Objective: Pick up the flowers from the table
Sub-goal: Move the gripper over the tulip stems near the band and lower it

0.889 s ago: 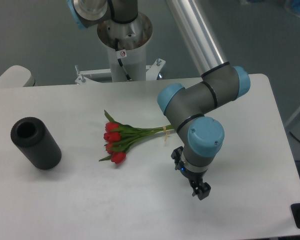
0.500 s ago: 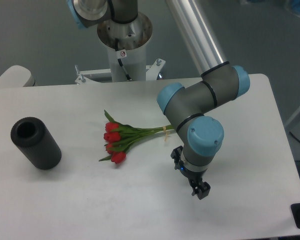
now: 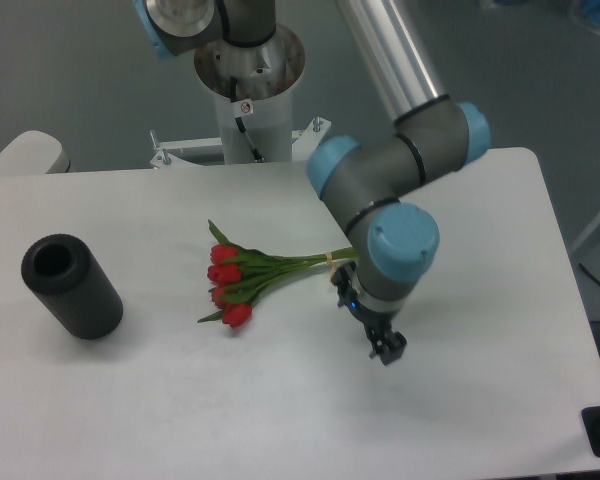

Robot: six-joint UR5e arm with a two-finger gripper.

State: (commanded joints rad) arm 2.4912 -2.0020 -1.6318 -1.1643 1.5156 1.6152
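Cylinder: black hollow cylinder (image 3: 71, 285) stands upright far left, well apart from the bunch (not the target).
Flowers: small bunch of red tulips with green leaves and long green stems (image 3: 245, 279) lies flat on the large white rounded-corner table (image 3: 130, 400), heads left, stems running right.
Handling: likely light, soft, easily crushed; heads fragile.
Hold: best at the stems near the pale tie (image 3: 329, 258).
Gripper: black two-finger gripper (image 3: 385, 349) hangs just in front of the stem ends, grasping nothing; whether its jaws are parted I cannot tell.
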